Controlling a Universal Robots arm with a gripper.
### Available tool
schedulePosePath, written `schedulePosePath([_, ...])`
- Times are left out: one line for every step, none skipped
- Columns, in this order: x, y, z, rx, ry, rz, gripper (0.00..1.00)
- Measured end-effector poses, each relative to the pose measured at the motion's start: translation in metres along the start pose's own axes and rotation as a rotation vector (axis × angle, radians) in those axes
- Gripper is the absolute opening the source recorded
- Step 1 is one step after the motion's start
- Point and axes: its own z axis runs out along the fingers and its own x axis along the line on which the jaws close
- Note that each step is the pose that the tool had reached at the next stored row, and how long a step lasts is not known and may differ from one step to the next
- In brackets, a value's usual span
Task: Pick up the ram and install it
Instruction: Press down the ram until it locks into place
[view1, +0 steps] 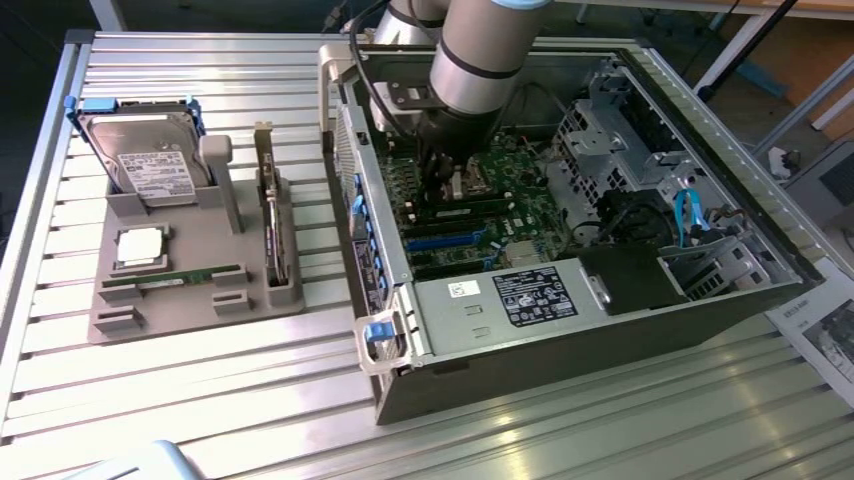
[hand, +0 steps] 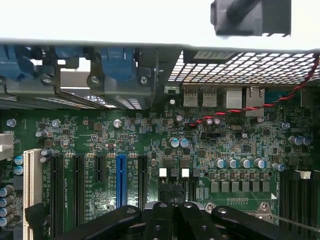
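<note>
The ram (view1: 171, 281) is a thin green stick standing on edge in the back ram slot of the grey holder (view1: 134, 320), on the exterior view's left, outside the computer case. My gripper (view1: 445, 185) is far from it, reaching down inside the open case (view1: 534, 330) over the green motherboard (hand: 150, 135). In the wrist view the gripper (hand: 172, 210) has its black fingers (hand: 192, 220) pressed together, with nothing visible between them. Black memory slots (hand: 300, 200) lie off to one side of the gripper, and a blue card slot (hand: 121, 180) lies to the other.
The holder also carries a hard drive (view1: 154, 160), a square silver processor (view1: 140, 247) and an upright expansion card (view1: 274, 235). Inside the case are a silver-grey power supply (view1: 534, 295), a drive cage (view1: 594, 140) and blue cables (view1: 690, 215). A red-black wire (hand: 250, 107) crosses the board.
</note>
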Motion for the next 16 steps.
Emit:
schedulePosePath([0.0, 0.0, 0.0003, 0.0, 0.0001, 0.0, 0.1])
schedulePosePath([0.0001, 0.0, 0.0005, -0.0001, 0.0002, 0.0, 0.1])
schedulePosePath([0.0, 0.0, 0.0006, -0.0001, 0.0002, 0.0, 0.1])
schedulePosePath([0.0, 0.0001, 0.0008, -0.0001, 0.0, 0.0, 0.1])
schedulePosePath([0.0, 0.0001, 0.001, 0.0, -0.0001, 0.0, 0.1])
schedulePosePath([0.0001, 0.0002, 0.0011, 0.0, 0.0, 0.0, 0.1])
schedulePosePath([0.0001, 0.0003, 0.0011, 0.0, 0.0001, 0.0, 0.1])
schedulePosePath([0.0001, 0.0004, 0.0013, 0.0, 0.0001, 0.0, 0.1])
schedulePosePath([0.0001, 0.0006, 0.0016, 0.0001, -0.0001, 0.0, 0.1])
schedulePosePath([0.0001, 0.0007, 0.0017, 0.0001, 0.0, 0.0, 0.1])
schedulePosePath([0.0001, 0.0008, 0.0018, 0.0, 0.0, 0.0, 0.1])
schedulePosePath([0.0001, 0.0011, 0.002, 0.0, 0.0, 0.0, 0.1])
schedulePosePath([0.0001, 0.0012, 0.0022, 0.0001, -0.0001, 0.0, 0.1])
schedulePosePath([0.0001, 0.0013, 0.0023, 0.0001, -0.0001, 0.0, 0.1])
schedulePosePath([0.0001, 0.0015, 0.0025, 0.0002, -0.0002, 0.0, 0.1])
schedulePosePath([0.0001, 0.0016, 0.0026, 0.0001, -0.0002, 0.0, 0.1])
